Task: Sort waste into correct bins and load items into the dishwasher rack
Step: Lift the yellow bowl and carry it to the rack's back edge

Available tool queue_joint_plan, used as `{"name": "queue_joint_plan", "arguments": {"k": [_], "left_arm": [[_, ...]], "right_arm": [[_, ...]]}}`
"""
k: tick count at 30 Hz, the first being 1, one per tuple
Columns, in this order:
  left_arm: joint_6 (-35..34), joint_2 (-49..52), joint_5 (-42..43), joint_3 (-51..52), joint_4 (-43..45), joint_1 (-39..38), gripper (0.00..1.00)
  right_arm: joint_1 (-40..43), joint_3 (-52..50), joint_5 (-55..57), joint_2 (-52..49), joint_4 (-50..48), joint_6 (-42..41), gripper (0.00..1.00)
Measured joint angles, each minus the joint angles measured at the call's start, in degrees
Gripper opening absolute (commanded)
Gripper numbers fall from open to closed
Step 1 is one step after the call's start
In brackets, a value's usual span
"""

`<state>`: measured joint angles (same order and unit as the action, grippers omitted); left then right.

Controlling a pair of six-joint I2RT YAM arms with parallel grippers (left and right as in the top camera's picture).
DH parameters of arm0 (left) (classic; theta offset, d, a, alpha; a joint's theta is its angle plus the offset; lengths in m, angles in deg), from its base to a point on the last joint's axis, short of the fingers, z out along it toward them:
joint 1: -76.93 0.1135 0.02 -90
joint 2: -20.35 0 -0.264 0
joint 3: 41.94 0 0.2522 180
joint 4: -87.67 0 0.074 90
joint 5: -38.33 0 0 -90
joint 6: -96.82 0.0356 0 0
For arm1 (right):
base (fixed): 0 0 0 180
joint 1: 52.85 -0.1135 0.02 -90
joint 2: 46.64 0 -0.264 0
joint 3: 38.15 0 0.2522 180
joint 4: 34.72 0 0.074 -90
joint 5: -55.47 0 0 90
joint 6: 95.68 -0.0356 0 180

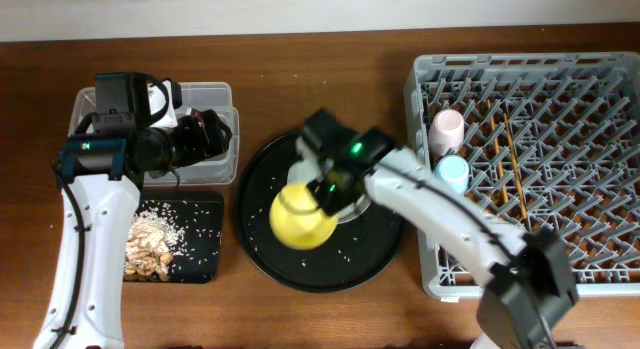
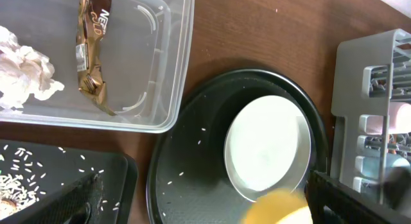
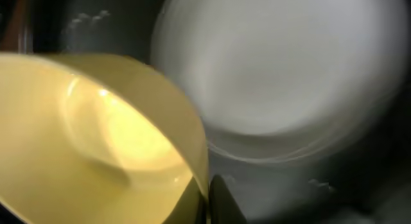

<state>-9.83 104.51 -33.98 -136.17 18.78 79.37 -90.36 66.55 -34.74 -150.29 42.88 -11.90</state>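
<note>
The yellow bowl (image 1: 303, 219) sits at the centre of the overhead view, over the big round black tray (image 1: 262, 261), and covers the lower left edge of the pale plate (image 2: 266, 147). The right jaws pinch its rim, and one dark finger (image 3: 221, 199) shows on each side of the rim in the right wrist view.

At the upper left, the clear tub (image 2: 173, 89) holds a crumpled tissue (image 2: 22, 70) and a brown-gold wrapper (image 2: 93, 51). The wrapper's print starts "NE"; the rest cannot be read. The left jaws hang spread above the tub's right end, with nothing between them. Below the tub, the shallow black tray (image 1: 200, 239) carries food scraps (image 1: 150, 251) with rice.

On the right of the desk (image 1: 330, 49), the grey rack (image 1: 520, 61) holds a pink cup (image 1: 446, 131), a blue cup (image 1: 453, 172) and chopsticks (image 1: 512, 159). The right arm (image 1: 440, 214) crosses the rack's lower left corner and hides part of it.
</note>
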Motion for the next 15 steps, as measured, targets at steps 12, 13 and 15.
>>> {"name": "queue_joint_plan", "arguments": {"k": [12, 13, 15], "left_arm": [[0.00, 0.00, 0.02, 0.00, 0.00, 0.00, 0.99], [0.00, 0.00, 0.02, 0.00, 0.00, 0.00, 1.00], [-0.02, 0.00, 0.00, 0.00, 0.00, 0.00, 0.99]], "right_arm": [[24.13, 12.74, 40.76, 2.23, -8.96, 4.79, 0.04], [25.35, 12.74, 41.29, 2.23, -10.08, 5.11, 0.04], [30.01, 12.74, 43.58, 2.21, -13.99, 6.23, 0.04]]}}
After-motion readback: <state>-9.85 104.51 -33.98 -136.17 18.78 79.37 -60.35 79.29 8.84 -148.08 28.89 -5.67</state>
